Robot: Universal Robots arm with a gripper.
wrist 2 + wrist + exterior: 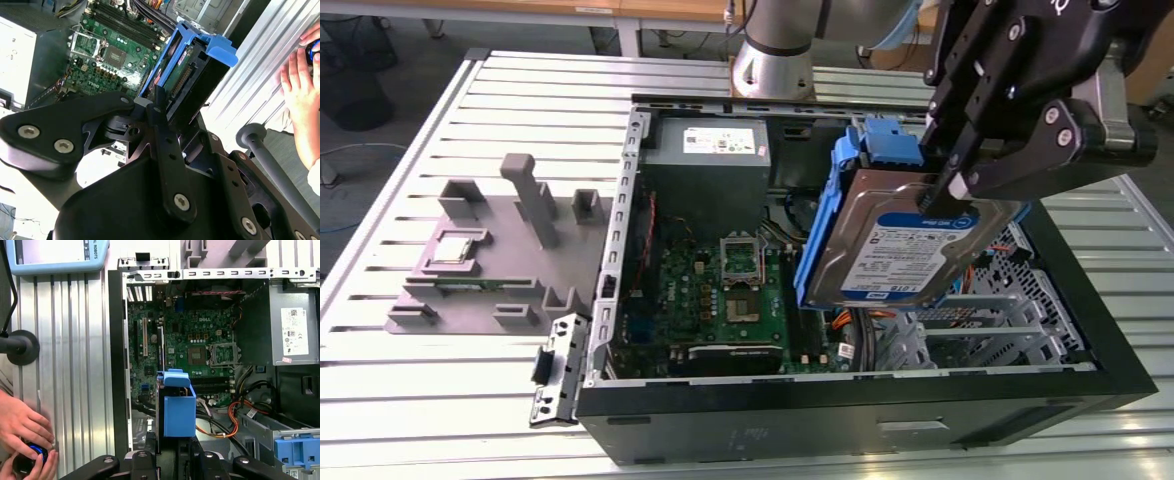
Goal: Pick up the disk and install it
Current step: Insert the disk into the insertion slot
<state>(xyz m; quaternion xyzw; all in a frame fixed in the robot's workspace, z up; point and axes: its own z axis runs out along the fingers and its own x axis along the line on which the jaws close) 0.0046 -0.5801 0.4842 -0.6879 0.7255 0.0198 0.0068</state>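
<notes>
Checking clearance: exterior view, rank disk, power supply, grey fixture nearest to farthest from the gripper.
1. disk, clamped in the gripper above the case
2. power supply, inside the case, far corner
3. grey fixture, outside the case, exterior view's left

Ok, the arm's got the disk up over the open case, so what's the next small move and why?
Probably ease the disk down toward the metal drive cage. The gripper holds it tilted above the case, and it is not yet seated in anything.

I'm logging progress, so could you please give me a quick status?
Pincer shut on disk. Disk tilted, held over open computer case, not seated. Orange cables inside case, beside disk.
</notes>
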